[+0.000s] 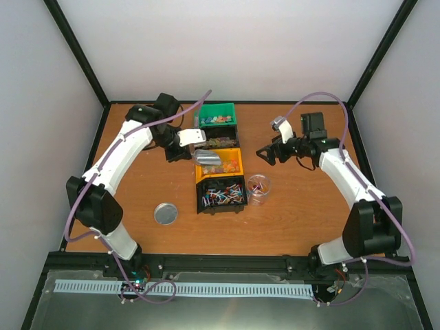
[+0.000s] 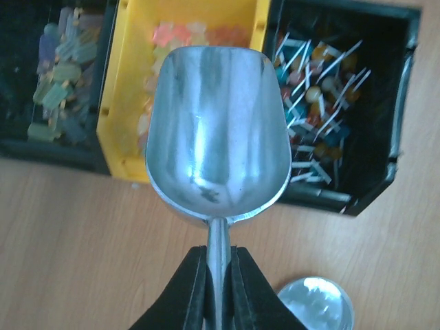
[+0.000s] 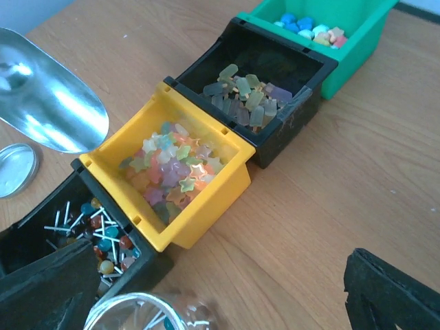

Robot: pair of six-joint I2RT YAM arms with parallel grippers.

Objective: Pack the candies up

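Left gripper (image 2: pixel 218 265) clamps scoop (image 2: pixel 216 137) — above candies (image 2: pixel 175 34).

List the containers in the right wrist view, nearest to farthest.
clear cup → near black bin → yellow bin → far black bin → green bin

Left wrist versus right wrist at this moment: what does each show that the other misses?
Only the left wrist: the left end effector shut on the scoop by its handle, the bowl empty. Only the right wrist: the green bin and the clear cup at the frame's bottom. Both: the scoop, the yellow bin of star candies, the lollipop bin and the round lid.
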